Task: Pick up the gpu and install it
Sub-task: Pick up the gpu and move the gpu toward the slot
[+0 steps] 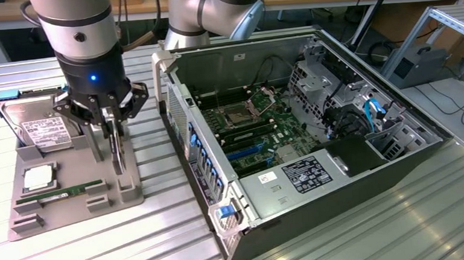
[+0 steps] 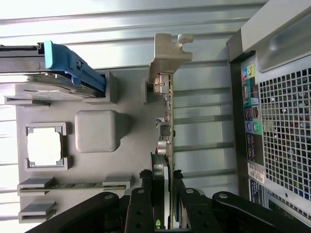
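Note:
The gpu point(image 1: 117, 143) is a thin card standing on edge over the grey parts holder point(image 1: 79, 207). My gripper point(image 1: 109, 120) comes down from above and is shut on its upper part. In the wrist view the gpu point(image 2: 166, 114) runs edge-on, with its silver bracket point(image 2: 167, 53) at the far end. One black finger point(image 2: 141, 196) lies against one face and the other finger point(image 2: 185, 196) against the opposite face. The card's lower edge is close to the holder; whether it touches, I cannot tell. The open computer case point(image 1: 171, 61) lies at the exterior view's right of the holder, motherboard point(image 1: 256, 125) exposed.
The holder also carries a silver hard drive point(image 1: 42, 126) in a blue-tabbed bracket point(image 2: 73, 65), a processor point(image 1: 40, 178) and a green memory stick point(image 1: 66, 192). A second arm's base point(image 1: 208, 13) stands behind the case. The case's rear panel point(image 2: 286, 126) is near the card.

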